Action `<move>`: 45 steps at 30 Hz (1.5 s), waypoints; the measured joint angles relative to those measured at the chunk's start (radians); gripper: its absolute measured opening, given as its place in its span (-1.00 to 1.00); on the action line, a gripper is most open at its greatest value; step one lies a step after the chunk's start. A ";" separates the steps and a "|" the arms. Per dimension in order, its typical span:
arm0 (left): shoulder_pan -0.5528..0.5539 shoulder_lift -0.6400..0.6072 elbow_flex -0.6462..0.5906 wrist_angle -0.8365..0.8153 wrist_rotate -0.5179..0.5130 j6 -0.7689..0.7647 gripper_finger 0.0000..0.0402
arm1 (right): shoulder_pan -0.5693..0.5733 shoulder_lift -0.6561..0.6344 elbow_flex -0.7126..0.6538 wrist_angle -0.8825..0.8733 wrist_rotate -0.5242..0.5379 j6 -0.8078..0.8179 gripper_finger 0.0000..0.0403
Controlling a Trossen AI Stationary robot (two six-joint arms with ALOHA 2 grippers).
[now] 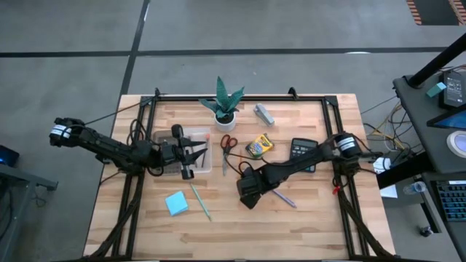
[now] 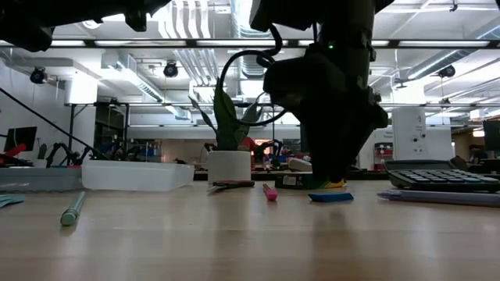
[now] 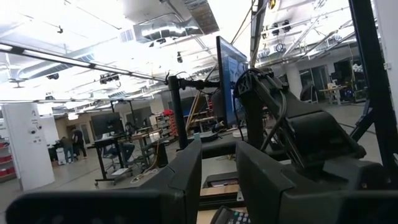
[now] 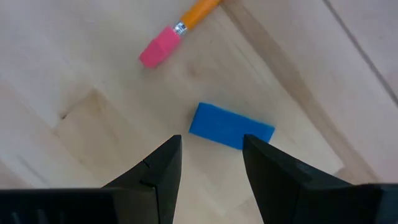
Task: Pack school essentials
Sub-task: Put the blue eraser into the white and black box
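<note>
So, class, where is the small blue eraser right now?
On the table's right-middle, the blue eraser lies directly under the right claw, beside a pencil's pink tip.

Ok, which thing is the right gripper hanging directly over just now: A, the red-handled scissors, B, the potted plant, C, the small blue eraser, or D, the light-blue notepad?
C. In the right wrist view the right gripper points down with its open fingers either side of the small blue eraser, which lies flat on the table next to the pink end of a pencil.

No legible text or labels
</note>
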 joint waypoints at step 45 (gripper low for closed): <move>0.000 0.000 -0.003 -0.003 -0.001 0.000 -0.59 | -0.006 0.035 0.004 0.043 0.056 -0.111 -0.95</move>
